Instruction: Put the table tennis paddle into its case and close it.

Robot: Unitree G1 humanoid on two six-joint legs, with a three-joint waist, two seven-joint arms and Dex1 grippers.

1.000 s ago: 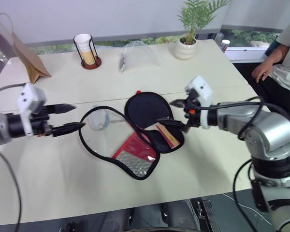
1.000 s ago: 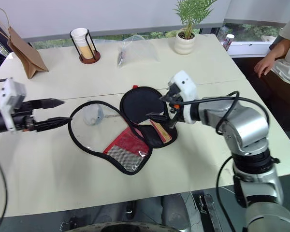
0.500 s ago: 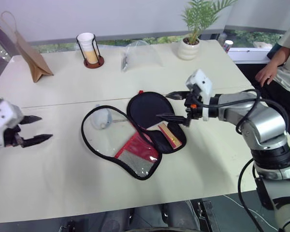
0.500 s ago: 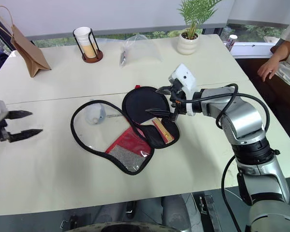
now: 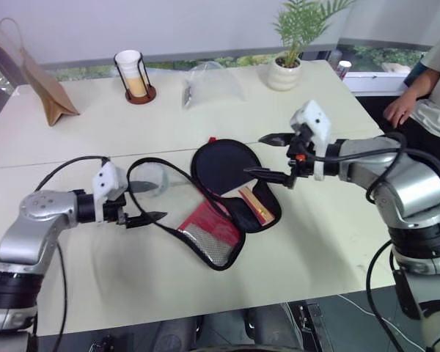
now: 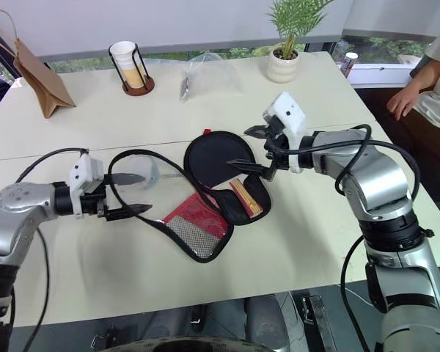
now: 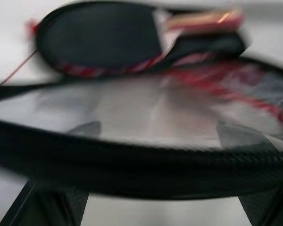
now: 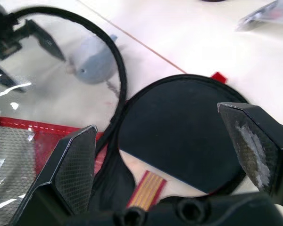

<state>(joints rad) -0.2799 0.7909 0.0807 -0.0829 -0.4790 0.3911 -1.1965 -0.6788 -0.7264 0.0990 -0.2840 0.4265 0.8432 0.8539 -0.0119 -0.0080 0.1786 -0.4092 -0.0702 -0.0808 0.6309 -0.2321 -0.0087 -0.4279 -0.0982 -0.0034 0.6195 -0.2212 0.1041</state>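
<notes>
— Where is the bat right now?

— The round black-faced table tennis paddle with the tan wooden handle (image 5: 224, 167) lies flat on the cream table (image 5: 315, 242), near its middle. Its face rests on one half of the soft black-and-red zip case (image 5: 205, 233), which is spread wide open. The handle points toward the robot's side, over the black lining.

— And the other half of the case?

— It is folded out to the left: a clear window panel ringed by black zipper edging, with a red panel and mesh patch beside it. A pale blue-grey mark shows on the window inside that loop.

— What about the arms?

— The left gripper (image 5: 145, 202) sits low at the zipper edge of the clear half, jaws apart, both fingers under the black rim; the wrist view shows the rim crossing over the fingers. I cannot tell whether it touches. The right gripper (image 5: 273, 156) hovers above the paddle's right edge, jaws spread wide, holding nothing.

— Anything else around?

— A brown paper bag (image 5: 45, 86), a cup in a wire holder (image 5: 133, 75), a potted plant (image 5: 287, 66), and a seated person (image 5: 425, 95) at the far right.
</notes>
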